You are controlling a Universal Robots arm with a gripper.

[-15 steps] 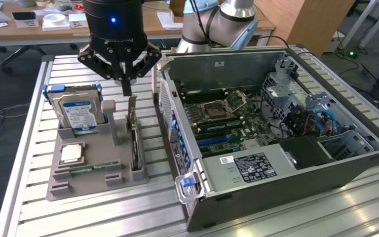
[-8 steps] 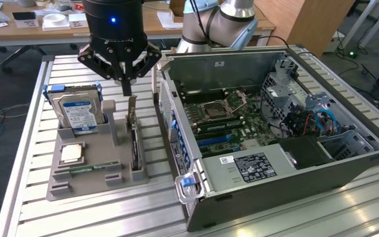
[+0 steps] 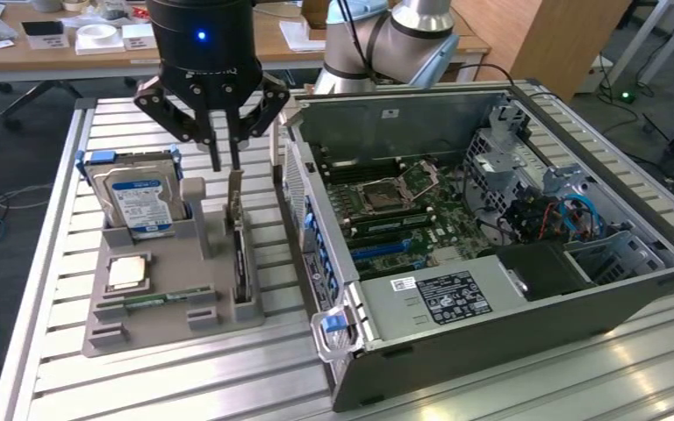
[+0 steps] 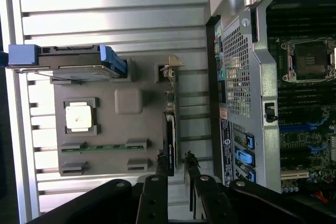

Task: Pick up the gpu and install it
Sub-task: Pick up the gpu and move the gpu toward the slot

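Observation:
The gpu (image 3: 239, 239) is a thin dark card standing on edge in a slot of the grey holder (image 3: 168, 329), with its silver bracket end uppermost. My gripper (image 3: 227, 167) hangs straight above the card's body, fingertips well clear of it. The two thin fingers (image 3: 215, 156) stand a little apart, and I see nothing gripped between them. From the wrist view the gpu (image 4: 169, 124) runs lengthwise along the holder (image 4: 107, 129), and its near end lies below the gap of my gripper (image 4: 176, 162). The open computer case (image 3: 571, 289) lies at the exterior view's right, its motherboard (image 3: 413, 206) exposed.
In the same holder stand a silver hard drive (image 3: 138, 200) with a blue-white label, a cpu (image 3: 126, 274) and a green RAM stick (image 3: 155, 298). The case's side wall (image 3: 302, 219) rises close beside the gpu. A slatted metal table (image 3: 185, 386) carries everything; desks stand behind.

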